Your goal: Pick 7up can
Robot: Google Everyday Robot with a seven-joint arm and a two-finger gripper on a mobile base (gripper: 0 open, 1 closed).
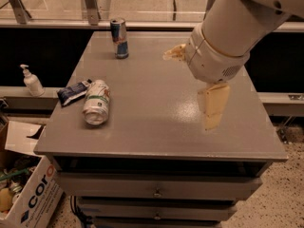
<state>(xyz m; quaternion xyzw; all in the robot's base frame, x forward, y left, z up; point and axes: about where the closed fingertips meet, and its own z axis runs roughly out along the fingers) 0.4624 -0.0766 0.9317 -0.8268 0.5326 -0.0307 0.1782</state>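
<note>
The 7up can (96,102) lies on its side near the left front edge of the grey table (156,127), white with green lettering, its silver end facing the front. My gripper (187,91) hangs over the right half of the table, well to the right of the can and above the surface. Its cream fingers (213,106) are spread apart with nothing between them. The large white arm comes in from the upper right.
A small blue packet (73,92) lies touching the can's left side. A slim blue-and-silver can (118,38) stands upright at the back of the table. A soap dispenser (31,81) stands on a ledge at left. A cardboard box (28,194) sits on the floor at lower left.
</note>
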